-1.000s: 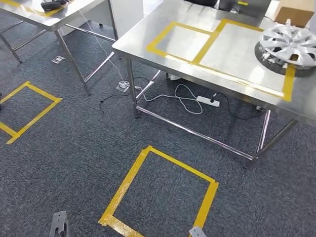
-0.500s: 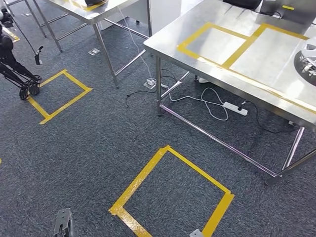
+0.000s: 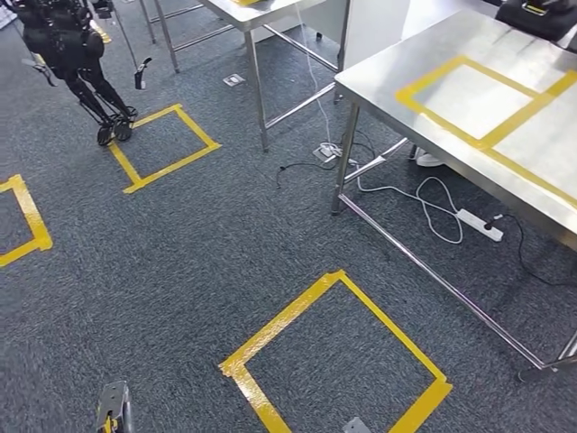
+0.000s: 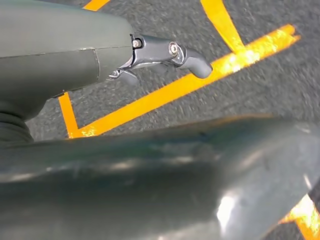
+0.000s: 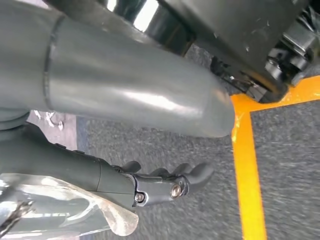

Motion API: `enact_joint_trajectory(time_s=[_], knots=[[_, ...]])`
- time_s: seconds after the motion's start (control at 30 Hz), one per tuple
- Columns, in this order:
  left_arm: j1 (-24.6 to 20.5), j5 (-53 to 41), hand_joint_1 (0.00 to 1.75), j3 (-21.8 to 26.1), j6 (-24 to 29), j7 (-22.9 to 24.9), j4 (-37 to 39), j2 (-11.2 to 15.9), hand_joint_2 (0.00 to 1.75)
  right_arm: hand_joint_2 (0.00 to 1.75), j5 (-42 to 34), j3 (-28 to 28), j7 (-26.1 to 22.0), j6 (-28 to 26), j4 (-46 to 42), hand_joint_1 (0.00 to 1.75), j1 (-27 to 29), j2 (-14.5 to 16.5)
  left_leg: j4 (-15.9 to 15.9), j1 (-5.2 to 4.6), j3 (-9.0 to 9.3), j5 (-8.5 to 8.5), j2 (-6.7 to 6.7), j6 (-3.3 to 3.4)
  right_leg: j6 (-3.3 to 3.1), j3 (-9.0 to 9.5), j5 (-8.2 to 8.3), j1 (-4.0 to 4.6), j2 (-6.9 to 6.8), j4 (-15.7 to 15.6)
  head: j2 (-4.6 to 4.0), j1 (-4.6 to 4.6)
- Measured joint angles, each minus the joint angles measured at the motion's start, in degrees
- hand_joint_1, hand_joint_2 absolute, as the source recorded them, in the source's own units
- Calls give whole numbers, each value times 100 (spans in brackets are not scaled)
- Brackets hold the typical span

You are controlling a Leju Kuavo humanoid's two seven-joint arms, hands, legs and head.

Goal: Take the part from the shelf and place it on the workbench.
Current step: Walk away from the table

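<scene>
Grey carpet (image 3: pixel 170 271) beneath apparently empty left hand (image 4: pixel 158 52), right hand (image 5: pixel 166 182).

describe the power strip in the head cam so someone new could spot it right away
Start at the steel workbench with yellow tape rectangles on the right. Look at the carpet beneath it: the white power strip lies beside the lower frame rail. Unlike the looping white cable next to it, it is a straight flat bar with a black plug in it.

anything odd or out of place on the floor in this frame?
Loose cabling: a white power strip and its coiled white cord lie on the carpet under the steel table, and a black cable trails past the table leg. Possible trip hazard. The yellow tape square looks intact.
</scene>
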Motion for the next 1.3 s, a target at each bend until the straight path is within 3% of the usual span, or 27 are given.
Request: enact_joint_trajectory(time_s=[0.07,0.13,0.17,0.2,0.23,0.3,0.37,0.43,0.47,0.53,0.6,0.67,0.7,0.73,0.8,0.87,0.93,0.97,1.03,1.1,1.17,1.2,1.23,1.3], knots=[[-23,0,0,0,2,-1,0,-3,0,0,-1,2,1,3,1,0,3,1,-16,15,-9,26,-135,60,21,-282,-330,-19,326,612,0,24],[-30,1,0,0,1,-1,0,-8,0,0,-1,3,3,6,5,0,20,1,-13,10,-24,36,-293,85,26,-668,-600,-18,470,1372,0,34],[-19,2,0,0,-1,-1,0,-10,0,0,-1,4,3,7,8,0,27,1,-10,6,-25,38,-370,86,24,-769,-588,-17,490,1524,0,34],[-9,2,0,0,-1,-1,0,-11,0,0,0,4,3,7,9,0,31,1,-4,6,-25,41,-447,84,19,-761,-459,-17,504,1445,0,34],[-2,2,0,0,-1,-1,0,-10,0,0,0,5,3,7,9,0,31,0,4,9,-23,44,-527,79,11,-640,-237,-21,536,1137,0,34],[-7,2,0,0,-1,-1,0,-12,0,0,1,10,3,10,14,0,29,-1,39,10,-44,50,-677,48,-5,-303,128,-56,804,350,0,32],[-17,1,0,0,-1,-1,0,-15,0,0,9,26,7,20,22,0,25,0,64,18,-102,79,-807,-18,-17,-125,215,-78,1038,-21,0,28],[-8,1,0,0,-1,-1,0,-13,0,0,23,40,19,33,26,0,23,0,59,40,-152,125,-937,-96,-52,-102,225,-66,979,-37,0,27],[2,2,0,0,1,-1,0,-11,0,0,31,44,24,39,26,0,22,0,80,45,-175,114,-909,-126,-85,-97,244,-65,908,-52,0,24],[-1,2,0,0,3,-1,0,-8,0,0,42,45,22,42,26,0,20,1,365,37,-311,-73,-656,-178,-152,-84,271,-71,745,-86,0,-1],[-21,1,0,-1,2,-1,0,-21,0,0,48,46,21,44,26,0,28,-1,1072,45,-618,-443,-369,-225,-188,-81,268,-53,556,-92,0,-21],[-14,2,0,-1,2,-1,0,-29,0,0,66,48,26,49,26,0,36,-2,1630,70,-840,-637,-291,-256,-196,-81,258,-40,370,-91,0,-21],[-5,1,0,0,2,-1,0,-28,0,0,75,49,27,52,26,0,35,-3,1616,78,-809,-580,-273,-261,-195,-78,252,-37,288,-90,0,-23],[1,2,0,0,3,-1,0,-26,0,0,81,51,27,55,26,0,31,-2,1373,82,-665,-430,-243,-258,-191,-69,245,-37,213,-90,0,-23],[-8,1,0,0,3,-1,0,-20,0,0,75,54,27,56,26,0,23,-2,598,53,-240,-124,-43,-229,-162,-41,217,-22,74,-87,0,-26],[-29,1,0,-1,3,-1,0,-22,0,0,68,54,28,56,26,0,16,-3,138,7,-14,-39,126,-161,-114,-23,188,9,-41,-88,0,-20],[-23,2,0,-1,2,-1,0,-20,0,0,68,54,28,61,26,0,3,-2,75,-19,-15,-52,76,-82,-60,4,179,22,-144,-110,0,-10],[-11,2,0,0,2,-1,0,-19,0,0,70,55,27,64,25,0,-4,-2,53,-15,-12,-39,22,-46,-28,12,157,13,-126,-107,0,-2],[-15,2,0,0,1,-1,0,-19,0,0,75,57,21,73,24,0,-12,-1,10,9,-3,-6,-90,33,22,-89,-18,-11,116,120,0,13],[-43,2,0,-1,-7,-1,0,-18,0,0,82,58,18,85,24,0,1,-2,-1,18,-6,10,-215,86,32,-424,-363,-22,406,809,0,33],[-48,2,0,-1,-15,1,0,-20,0,0,79,58,19,99,24,0,24,-2,2,6,-10,14,-365,105,31,-781,-554,-17,487,1470,0,37],[-43,2,0,-1,-16,2,0,-22,0,0,75,58,18,105,24,0,30,-2,5,1,-7,15,-446,106,24,-843,-486,-15,499,1527,0,37],[-40,1,0,0,-16,3,0,-22,0,0,71,58,17,108,24,0,31,-2,10,-1,-2,16,-529,106,13,-796,-313,-16,522,1353,0,37],[-46,1,0,0,-17,3,0,-25,0,0,70,58,16,113,25,0,26,-2,23,-2,4,14,-686,94,-16,-493,117,-31,721,609,0,36]])
